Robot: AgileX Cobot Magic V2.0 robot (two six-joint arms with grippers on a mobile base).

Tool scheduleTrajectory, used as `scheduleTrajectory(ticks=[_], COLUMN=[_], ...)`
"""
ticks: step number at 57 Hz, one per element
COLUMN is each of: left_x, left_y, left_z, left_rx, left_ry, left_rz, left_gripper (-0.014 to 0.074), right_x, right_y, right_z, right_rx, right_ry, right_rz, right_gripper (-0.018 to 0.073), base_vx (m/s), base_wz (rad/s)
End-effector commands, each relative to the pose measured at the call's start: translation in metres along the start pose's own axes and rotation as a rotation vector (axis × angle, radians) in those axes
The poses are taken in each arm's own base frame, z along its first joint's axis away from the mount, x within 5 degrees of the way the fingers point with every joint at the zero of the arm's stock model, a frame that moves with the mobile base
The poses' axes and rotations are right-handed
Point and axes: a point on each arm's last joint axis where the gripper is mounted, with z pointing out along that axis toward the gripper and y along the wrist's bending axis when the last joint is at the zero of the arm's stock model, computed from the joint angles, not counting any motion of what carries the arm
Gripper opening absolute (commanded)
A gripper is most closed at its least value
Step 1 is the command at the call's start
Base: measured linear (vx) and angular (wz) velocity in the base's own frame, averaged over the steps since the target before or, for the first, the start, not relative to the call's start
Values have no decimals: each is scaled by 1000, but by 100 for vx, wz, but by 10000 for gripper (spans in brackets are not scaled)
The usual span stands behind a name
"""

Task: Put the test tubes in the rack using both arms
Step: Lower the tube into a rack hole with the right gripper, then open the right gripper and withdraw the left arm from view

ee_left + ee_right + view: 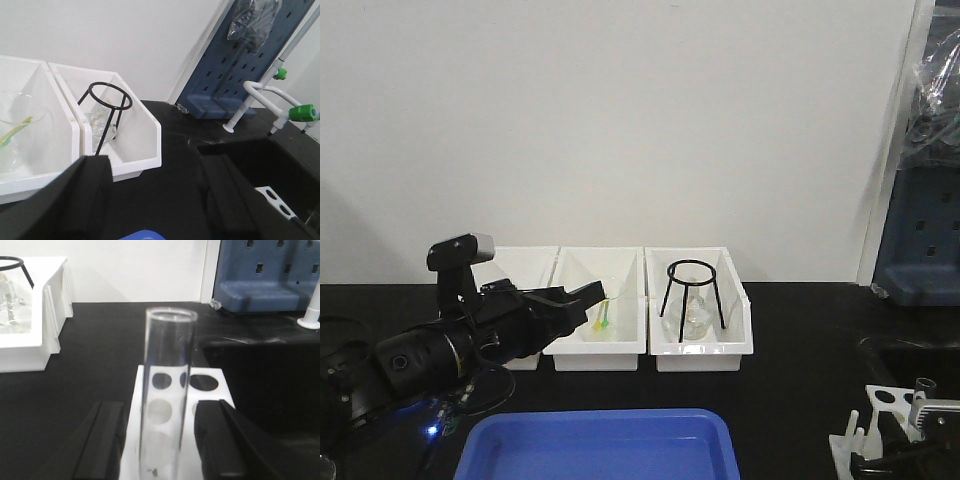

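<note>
In the front view, the left arm [440,350] reaches in from the left, its gripper [582,303] pointing at the middle of three white bins [600,345]. Its fingers stand apart and hold nothing, which the left wrist view confirms: two black fingers [75,200] frame bare black table [175,165]. Beyond them that view shows a beaker [15,130] in one bin and a black wire stand [106,115] in the next, plus a blue pegboard [250,65] to the right.

A blue tray [600,445] lies below the left gripper in the front view.

At far right the front view shows the rack [880,420] corner with the right gripper at it. The right wrist view shows more: a test tube [165,395] stands upright between the right gripper's [160,440] spread fingers, over the rack's holes. Whether the fingers touch it I cannot tell.
</note>
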Motion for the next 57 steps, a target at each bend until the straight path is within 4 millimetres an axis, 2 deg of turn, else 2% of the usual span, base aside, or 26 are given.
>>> scheduleTrajectory(ticks=[1, 6, 17, 23, 28, 36, 42, 46, 57], left_x=[-28, -28, -32, -47, -68, -98, -106, -98, -65], left_y=[-17, -18, -21, -32, -46, -67, -80, -82, -81], left_z=[-8, -9, -12, -26, -50, -100, -139, -163, -210], left_rx=[83, 80, 78, 87, 49, -73, -113, -140, -156], left_ry=[-114, -119, -134, -179, -227, -281, -323, -323, -324], left_rz=[24, 104, 183, 209, 321, 438, 446, 444, 442], left_gripper=[517, 517, 514, 499, 477, 449, 445, 445, 445], right_x=[-25, -46, -117, -151, -171, -172, -169, -168, -168], right_y=[-1, 0, -5, -8, -11, -14, -15, -16, -17], right_z=[-3, -16, -56, -88, -118, -152, -173, -183, -195], right_rx=[-1, -41, -81, -102, -108, -134, -154, -161, -166], right_ry=[-130, -152, -123, -137, -203, -177, -135, -129, -133], right_rz=[23, 35, 13, -48, -63, -52, -58, -60, -62], right_gripper=[404, 404, 404, 404, 404, 404, 404, 404, 404], base_vx=[0, 0, 0, 0, 0, 0, 0, 0, 0], base_wz=[0, 0, 0, 0, 0, 0, 0, 0, 0])
